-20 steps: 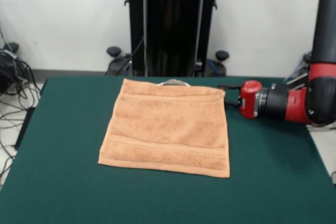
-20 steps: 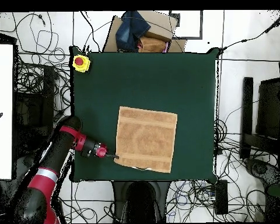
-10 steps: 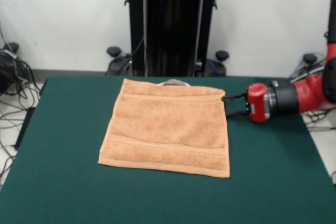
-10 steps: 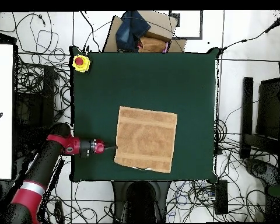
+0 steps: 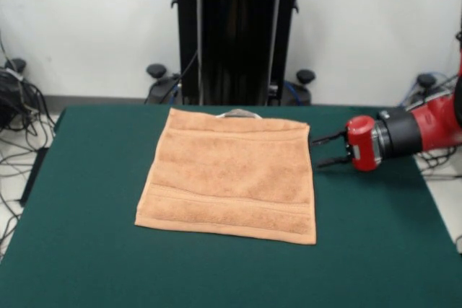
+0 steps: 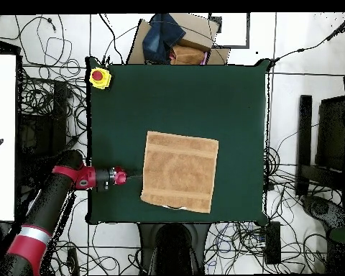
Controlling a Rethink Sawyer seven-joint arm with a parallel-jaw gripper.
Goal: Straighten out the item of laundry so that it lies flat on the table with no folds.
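Observation:
The tan-orange towel (image 5: pixel 231 178) lies spread flat on the dark green table (image 5: pixel 86 250), with band stripes near its far and near edges and a whitish loop tag (image 5: pixel 242 113) at its far edge. It also shows in the overhead view (image 6: pixel 180 171) on the table (image 6: pixel 182 100). My gripper (image 5: pixel 316 151) reaches in sideways from the right, low over the table, its two fingers apart and empty, just right of the towel's right edge. In the overhead view my gripper (image 6: pixel 135 175) sits just left of the towel.
A yellow box with a red button (image 6: pixel 99 77) sits at one table corner. A cardboard box with dark cloth (image 6: pixel 175 39) stands beyond the table edge. The black pedestal (image 5: pixel 234 34) stands behind the table. Cables lie on the floor around.
My arm has drawn back to the right in the front view, away from the towel's far right corner. The towel has not moved.

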